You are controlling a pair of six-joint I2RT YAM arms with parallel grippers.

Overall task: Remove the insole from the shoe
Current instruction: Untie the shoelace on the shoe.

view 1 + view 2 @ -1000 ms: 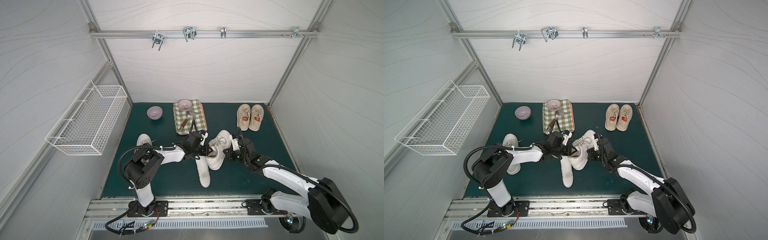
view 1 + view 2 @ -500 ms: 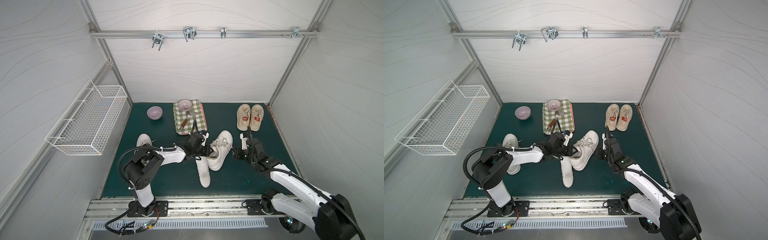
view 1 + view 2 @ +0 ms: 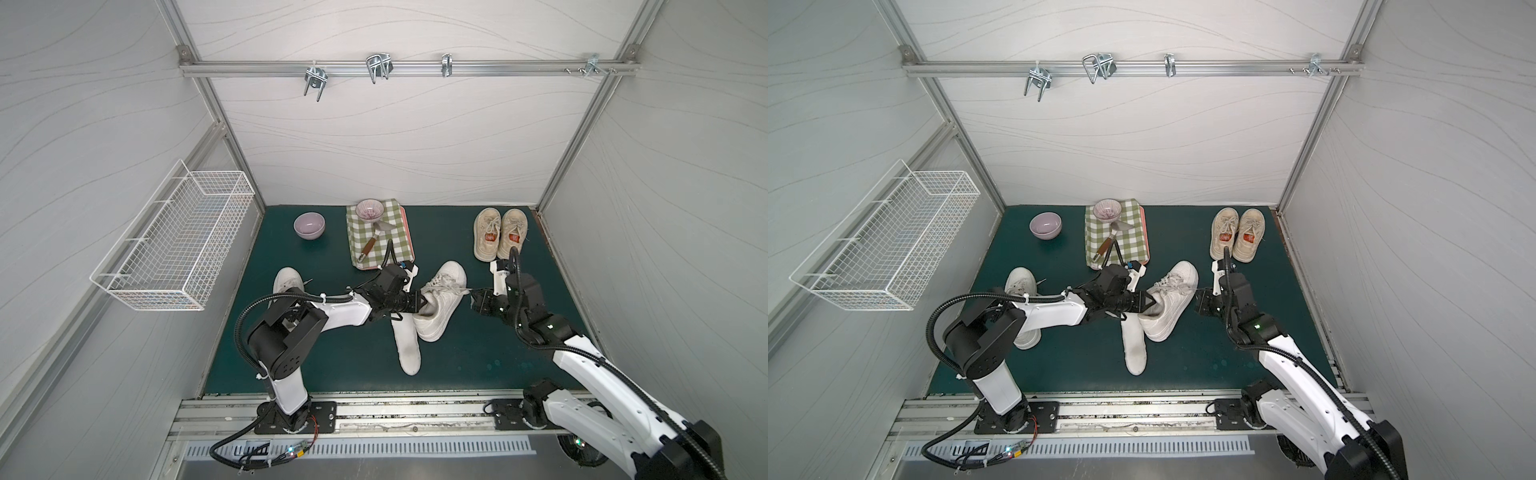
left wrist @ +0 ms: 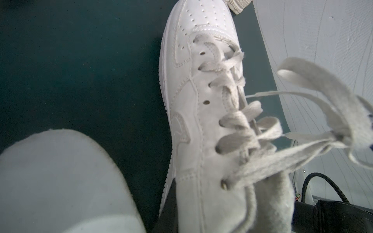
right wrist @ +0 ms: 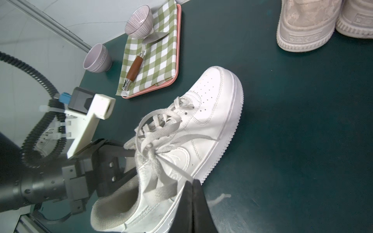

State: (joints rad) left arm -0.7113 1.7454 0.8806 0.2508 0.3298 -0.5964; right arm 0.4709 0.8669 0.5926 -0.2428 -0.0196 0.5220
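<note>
At the left, we see the left gripper (image 3: 420, 306), its jaws clamped on the collar wall of the white shoe (image 3: 441, 297), which sits mid-counter (image 3: 332, 365). Just beside the heel lies the insole (image 3: 407, 347), out of the shoe: white, flat, long and narrow, grimy-edged, and pointing toward the counter's front edge. Farther right, the right gripper (image 3: 473, 296) has its jaws pinched together on a taut lace (image 3: 459, 291) end.
</note>
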